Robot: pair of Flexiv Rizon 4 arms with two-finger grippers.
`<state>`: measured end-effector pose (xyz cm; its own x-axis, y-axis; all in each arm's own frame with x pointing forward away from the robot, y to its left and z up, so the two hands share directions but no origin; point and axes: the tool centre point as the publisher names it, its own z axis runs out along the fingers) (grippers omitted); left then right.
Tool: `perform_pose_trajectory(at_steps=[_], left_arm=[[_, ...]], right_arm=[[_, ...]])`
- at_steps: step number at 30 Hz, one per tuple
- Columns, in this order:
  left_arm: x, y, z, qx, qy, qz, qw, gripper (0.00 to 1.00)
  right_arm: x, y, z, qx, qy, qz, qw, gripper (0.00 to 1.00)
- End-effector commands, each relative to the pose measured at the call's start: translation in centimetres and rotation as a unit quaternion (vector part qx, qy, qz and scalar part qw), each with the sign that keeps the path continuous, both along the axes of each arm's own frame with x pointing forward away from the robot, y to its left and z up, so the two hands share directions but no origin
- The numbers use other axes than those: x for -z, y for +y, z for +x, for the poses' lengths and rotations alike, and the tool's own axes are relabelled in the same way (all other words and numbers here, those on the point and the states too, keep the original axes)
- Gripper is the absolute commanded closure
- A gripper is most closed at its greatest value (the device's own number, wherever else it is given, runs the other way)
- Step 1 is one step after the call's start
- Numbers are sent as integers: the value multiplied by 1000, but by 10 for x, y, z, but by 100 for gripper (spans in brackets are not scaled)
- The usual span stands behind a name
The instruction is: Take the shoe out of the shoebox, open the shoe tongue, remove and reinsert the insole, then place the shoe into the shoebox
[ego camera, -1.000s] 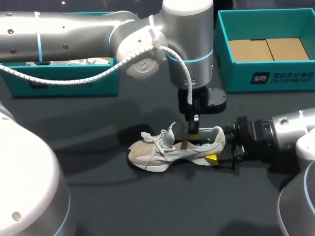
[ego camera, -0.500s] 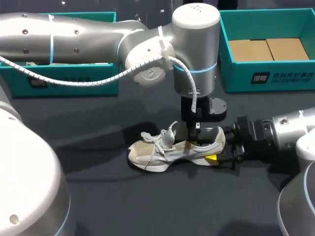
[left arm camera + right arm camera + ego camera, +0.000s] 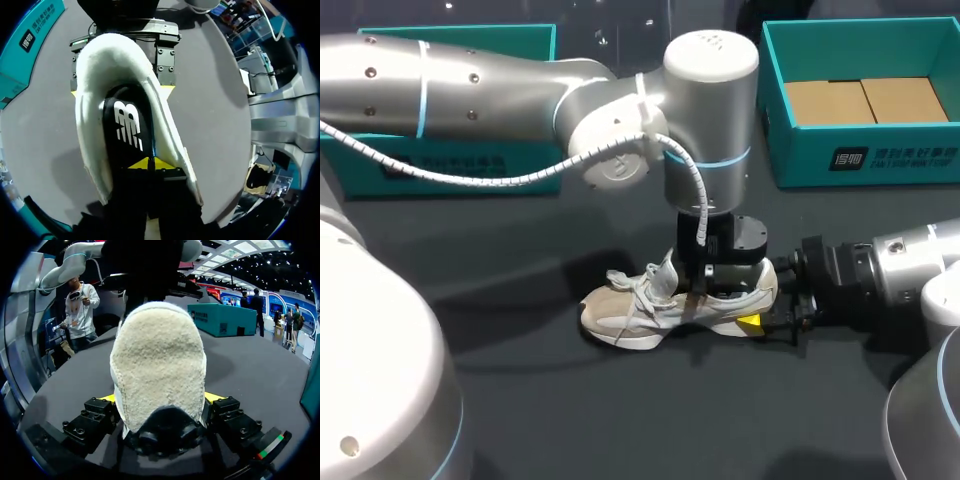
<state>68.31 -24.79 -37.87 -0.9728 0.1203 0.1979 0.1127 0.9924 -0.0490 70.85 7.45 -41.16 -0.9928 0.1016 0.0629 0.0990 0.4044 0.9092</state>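
- Table point(image 3: 520, 400): dark grey, matte, arm shadows lying across it.
- Shoe point(image 3: 665, 305): beige and white, stands upright on its sole mid-table, out of the box, toe toward my left side, tongue pulled up.
- My right hand point(image 3: 160, 399): low at the table, clamped on the heel, one yellow tip on each side.
- My left hand point(image 3: 150, 164): comes straight down into the shoe's opening, narrow, yellow tips together on the black insole point(image 3: 127, 130); can't tell if they pinch it.
- Shoebox point(image 3: 860, 150): teal, open, brown cardboard inside, at the far right of the table, well apart from the shoe.
- Second teal box point(image 3: 450, 165): far left, partly behind my left arm.
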Motion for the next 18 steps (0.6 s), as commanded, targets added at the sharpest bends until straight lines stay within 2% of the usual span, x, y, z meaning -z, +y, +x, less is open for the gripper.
perform_pose_trajectory(at_steps=[1,6,8,18], left_arm=[[8,1,-4,-2,-10,-3,1000,70],[19,-3,-1,0,-37,-7,999,68],[23,-4,0,3,-46,-7,999,64],[44,-7,3,21,-102,-5,995,55]], right_arm=[[1,1,0,1,0,-2,1000,100],[1,1,0,1,0,-2,1000,100],[1,1,0,1,0,-2,1000,100],[1,1,0,1,0,-2,1000,100]])
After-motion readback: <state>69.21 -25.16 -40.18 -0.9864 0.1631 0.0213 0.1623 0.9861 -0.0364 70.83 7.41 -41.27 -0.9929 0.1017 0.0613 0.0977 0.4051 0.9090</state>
